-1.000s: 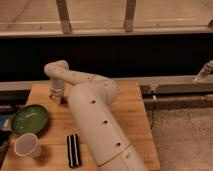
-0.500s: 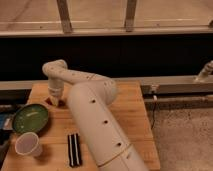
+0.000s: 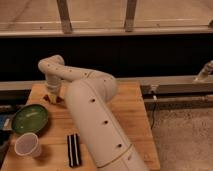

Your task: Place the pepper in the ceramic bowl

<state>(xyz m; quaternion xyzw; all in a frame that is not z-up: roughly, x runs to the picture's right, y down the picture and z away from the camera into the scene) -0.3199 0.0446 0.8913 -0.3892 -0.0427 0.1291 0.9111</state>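
Pepper point(image 3: 53, 98) is seen as a small dark red object at the tip of the tool point(image 3: 53, 96), at the far left part of the wooden bench point(image 3: 127, 112), and appears to be held between the tool's fingers, just above or touching the bench surface; which of the two cannot be told. The tool points downward from the white arm point(image 3: 90, 107), which bends across the bench from the lower right. The ceramic bowl point(image 3: 30, 118), green and shallow, sits near the pepper, toward the front left, with a gap between them. A white paper cup point(image 3: 27, 145) stands just in front of the bowl. A black ribbed block point(image 3: 74, 149) lies flat near the front edge, beside the arm. A blue object point(image 3: 4, 122) shows at the left edge.
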